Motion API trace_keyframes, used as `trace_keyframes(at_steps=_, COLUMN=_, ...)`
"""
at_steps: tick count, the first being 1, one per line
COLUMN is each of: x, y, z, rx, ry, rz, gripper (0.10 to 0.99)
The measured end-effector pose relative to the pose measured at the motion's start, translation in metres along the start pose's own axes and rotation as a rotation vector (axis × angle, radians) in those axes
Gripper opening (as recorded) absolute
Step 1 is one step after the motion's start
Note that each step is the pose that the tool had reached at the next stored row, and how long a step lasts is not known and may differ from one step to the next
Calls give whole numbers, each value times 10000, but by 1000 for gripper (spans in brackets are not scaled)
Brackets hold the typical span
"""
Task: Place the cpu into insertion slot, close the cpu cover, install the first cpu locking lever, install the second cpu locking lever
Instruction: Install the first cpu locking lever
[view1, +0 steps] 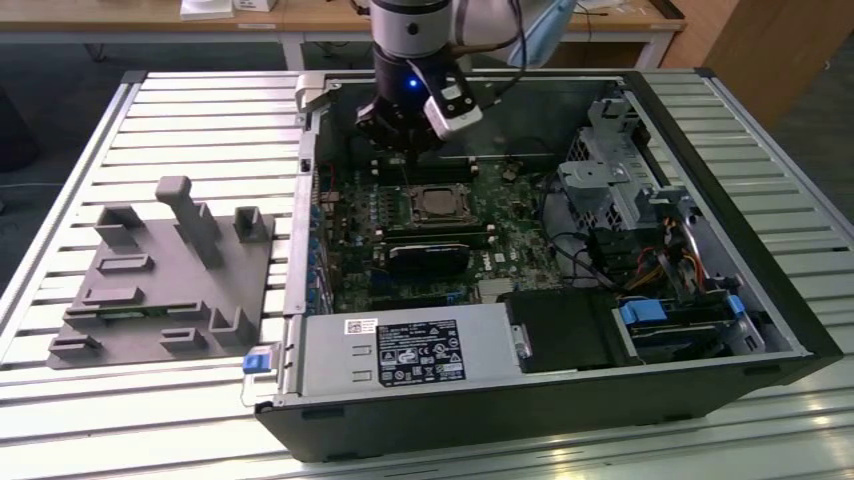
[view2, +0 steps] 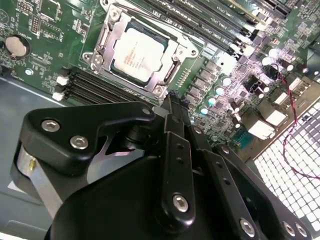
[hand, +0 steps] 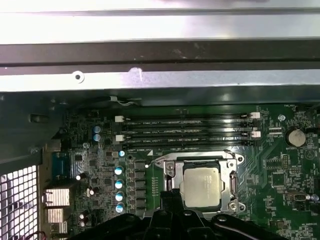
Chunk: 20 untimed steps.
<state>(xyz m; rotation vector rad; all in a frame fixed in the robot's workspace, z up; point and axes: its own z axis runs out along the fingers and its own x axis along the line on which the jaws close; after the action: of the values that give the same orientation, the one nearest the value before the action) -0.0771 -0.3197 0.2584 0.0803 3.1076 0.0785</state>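
The cpu (hand: 202, 186) is a small flat square with a dull silver top. It sits down in the insertion slot (hand: 178, 186), the black square socket on the green board (hand: 280, 175). The cpu cover (hand: 171, 172), a thin shiny metal frame, lies flat around the chip, and the chip's top shows through its big square window. A thin wire lever (hand: 200, 153) runs along the edge of the frame.

The gripper (hand: 172, 194) hangs just above the board. Its 2 black fingers (view2: 175, 130) are pressed together into 1 narrow tip and hold nothing. The cpu lies right in front of that tip, very near but not touching. The 4 long black memory slots (hand: 185, 132) lie just past the chip, farther from the gripper. A round silver battery (hand: 295, 137) sits off to 1 side.

In the exterior view, the gripper reaches down into an open computer case (view1: 747, 290). In the case, near the gripper, are the green board and a black card (view1: 427, 258). Farther from it are a grey box with a label (view1: 400, 352) and a metal drive cage (view1: 601, 180). A grey plastic holder (view1: 160, 270) sits on the table, well apart from the gripper, on the exterior view's left.
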Motion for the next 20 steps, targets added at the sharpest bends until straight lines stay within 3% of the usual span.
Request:
trace_keyframes(at_steps=9, x=171, y=46, z=34, rx=0, ry=-2, rz=-2, gripper=106)
trace_keyframes(at_steps=20, x=272, y=168, z=81, rx=0, ry=-1, rz=-7, gripper=106)
